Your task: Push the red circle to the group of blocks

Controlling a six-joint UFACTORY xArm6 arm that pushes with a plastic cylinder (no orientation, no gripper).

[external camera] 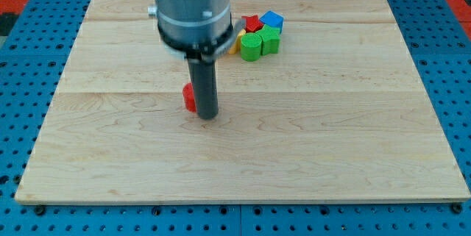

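My tip [208, 116] rests just right of the red circle [189, 98], mostly hidden behind the rod, with no hand to clench; I judge the push barely begun, needing a swing to its lower-left to push it toward the block group [257, 36] on the counter [331, 133].

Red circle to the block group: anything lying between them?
Only bare board between the red circle and the group, in the camera view. My tip sits against the circle's right side.
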